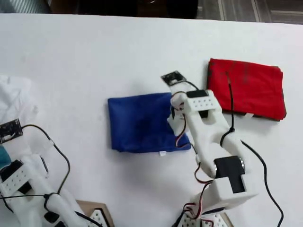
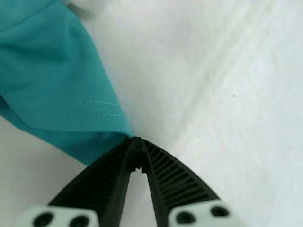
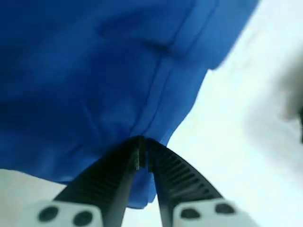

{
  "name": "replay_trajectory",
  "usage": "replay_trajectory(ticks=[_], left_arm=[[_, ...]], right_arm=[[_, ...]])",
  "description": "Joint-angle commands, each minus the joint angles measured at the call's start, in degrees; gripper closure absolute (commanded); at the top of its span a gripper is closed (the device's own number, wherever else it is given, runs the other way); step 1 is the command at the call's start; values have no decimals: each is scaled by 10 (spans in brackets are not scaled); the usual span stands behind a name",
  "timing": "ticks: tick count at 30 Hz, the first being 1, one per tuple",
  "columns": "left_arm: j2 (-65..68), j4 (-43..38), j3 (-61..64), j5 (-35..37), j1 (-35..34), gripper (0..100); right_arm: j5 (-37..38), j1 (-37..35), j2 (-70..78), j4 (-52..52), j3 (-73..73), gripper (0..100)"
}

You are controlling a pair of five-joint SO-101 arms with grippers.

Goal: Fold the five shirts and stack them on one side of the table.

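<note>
High view: one folded blue shirt lies long side across the table, its edge clamped in the right gripper. One folded red shirt sits apart from those fingers. The left gripper pinches one teal shirt by its corner.

blue shirt is solid royal blue, red shirt plain bright red with a few dark marks. teal shirt is flat teal with pale stitch lines. table is white, arms white with black cables. left gripper and right gripper both have ribbed black fingers on white bases.
</note>
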Motion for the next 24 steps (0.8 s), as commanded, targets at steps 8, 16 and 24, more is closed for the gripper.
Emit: replay_trajectory(ticks=[8, 16, 24], left_arm=[[-10, -9, -2, 3, 9, 973], [-9, -14, -2, 3, 9, 973], [-8, -16, -2, 3, 9, 973]], right_arm=[[4, 66, -42, -7, 4, 977], [-10, 35, -150, -3, -1, 971], [-163, -22, -164, -30, -1, 729]])
